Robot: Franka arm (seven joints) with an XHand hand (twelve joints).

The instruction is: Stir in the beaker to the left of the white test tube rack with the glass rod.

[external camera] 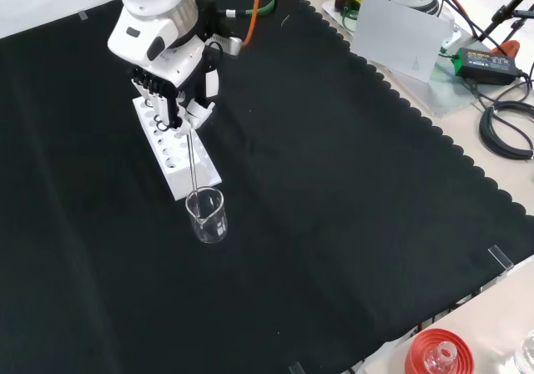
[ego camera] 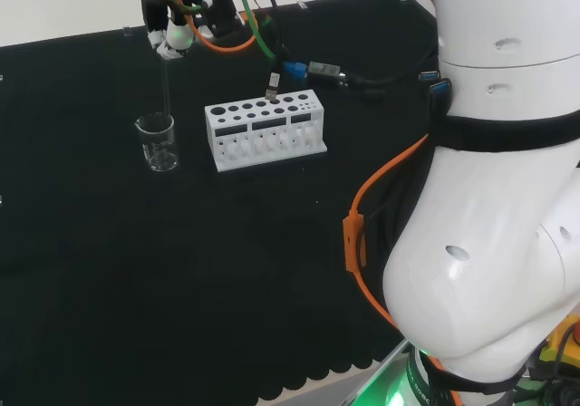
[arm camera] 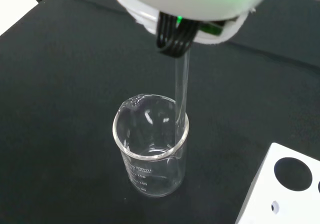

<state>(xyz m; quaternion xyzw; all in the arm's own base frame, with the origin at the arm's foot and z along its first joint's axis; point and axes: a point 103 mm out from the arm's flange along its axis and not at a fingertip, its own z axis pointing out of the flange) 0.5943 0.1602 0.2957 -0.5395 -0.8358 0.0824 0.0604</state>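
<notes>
A clear glass beaker [ego camera: 158, 142] [external camera: 208, 215] [arm camera: 151, 146] stands on the black cloth, left of the white test tube rack [ego camera: 265, 129] [external camera: 171, 146] [arm camera: 280, 189] in the head view. The black and white hand [ego camera: 186, 23] [external camera: 173, 88] hovers above the beaker, its fingers curled round the top of a thin glass rod [ego camera: 166, 87] [external camera: 193, 161] [arm camera: 182, 86]. The rod hangs nearly upright, and its lower end dips inside the beaker close to the rim. I see no liquid in the beaker.
The arm's big white links [ego camera: 494, 198] stand at the right of the head view. In the front view a red ribbed stand [external camera: 437, 355] holding clear glassware sits beyond the cloth's scalloped edge, and cables with a grey plate [external camera: 400, 36] lie at the upper right.
</notes>
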